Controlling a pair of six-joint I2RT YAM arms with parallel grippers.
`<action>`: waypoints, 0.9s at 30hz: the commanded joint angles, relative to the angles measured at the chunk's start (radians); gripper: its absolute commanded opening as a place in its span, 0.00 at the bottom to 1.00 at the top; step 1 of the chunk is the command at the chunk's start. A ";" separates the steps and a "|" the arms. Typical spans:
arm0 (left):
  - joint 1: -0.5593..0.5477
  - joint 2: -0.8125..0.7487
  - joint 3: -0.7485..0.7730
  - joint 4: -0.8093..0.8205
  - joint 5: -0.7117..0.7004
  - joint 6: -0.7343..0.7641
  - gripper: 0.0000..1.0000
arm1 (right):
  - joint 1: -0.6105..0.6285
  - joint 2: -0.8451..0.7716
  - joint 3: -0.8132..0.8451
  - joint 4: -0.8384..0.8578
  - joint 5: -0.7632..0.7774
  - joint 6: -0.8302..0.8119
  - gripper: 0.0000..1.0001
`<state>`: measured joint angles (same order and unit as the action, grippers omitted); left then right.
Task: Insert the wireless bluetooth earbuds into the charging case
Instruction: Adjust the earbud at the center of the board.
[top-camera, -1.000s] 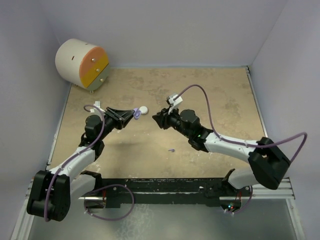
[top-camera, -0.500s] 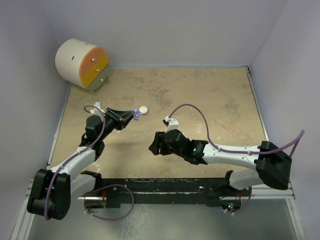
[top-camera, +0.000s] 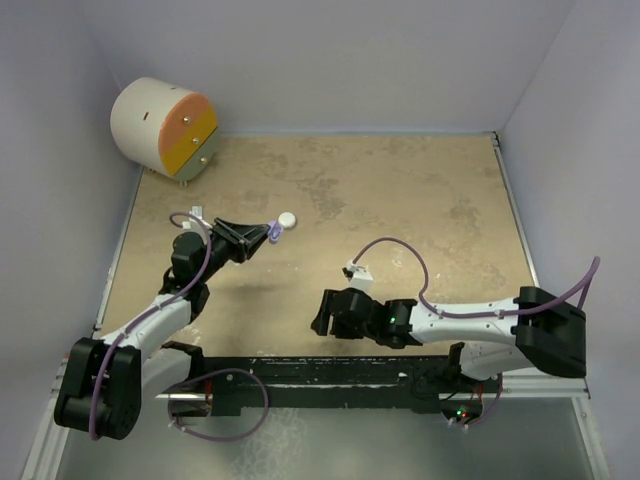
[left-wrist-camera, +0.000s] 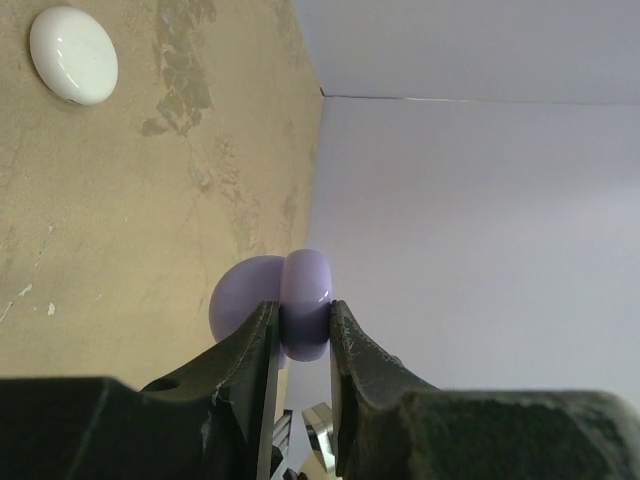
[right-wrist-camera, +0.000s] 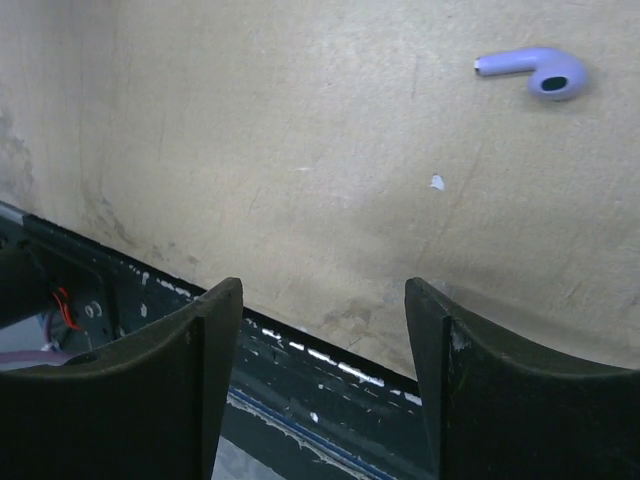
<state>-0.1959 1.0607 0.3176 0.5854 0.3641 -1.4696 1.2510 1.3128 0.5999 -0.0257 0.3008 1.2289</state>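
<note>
My left gripper (left-wrist-camera: 303, 310) is shut on a lilac charging case (left-wrist-camera: 306, 282), held off the table with its two halves spread apart. From above, that gripper (top-camera: 268, 232) sits left of centre, next to a white round case (top-camera: 287, 219) that lies on the table (left-wrist-camera: 73, 55). My right gripper (top-camera: 320, 313) hovers low near the table's front edge, open and empty (right-wrist-camera: 322, 290). One lilac earbud (right-wrist-camera: 535, 72) lies on the table beyond its fingers, up and to the right in the right wrist view. In the top view the arm hides that earbud.
A white drum with an orange and yellow drawer face (top-camera: 165, 128) stands in the back left corner. Pale walls close in the tan table (top-camera: 420, 190) on three sides. A black rail (top-camera: 330, 375) runs along the near edge, right under my right fingers.
My right arm has swung back from the middle of the table toward the near edge, and its jaws have opened wider. The left arm and its case have stayed put.
</note>
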 joint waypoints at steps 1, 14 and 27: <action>0.007 -0.020 -0.004 0.059 0.015 0.023 0.00 | 0.003 -0.029 -0.008 -0.057 0.067 0.116 0.70; 0.007 -0.008 -0.009 0.088 0.031 0.015 0.00 | -0.050 -0.015 -0.033 -0.097 0.142 0.177 0.78; 0.007 -0.003 0.003 0.091 0.068 0.012 0.00 | -0.223 0.090 0.036 0.034 0.138 0.006 0.78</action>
<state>-0.1959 1.0611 0.3119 0.6128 0.4023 -1.4704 1.0363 1.3422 0.5766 -0.0448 0.4271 1.2942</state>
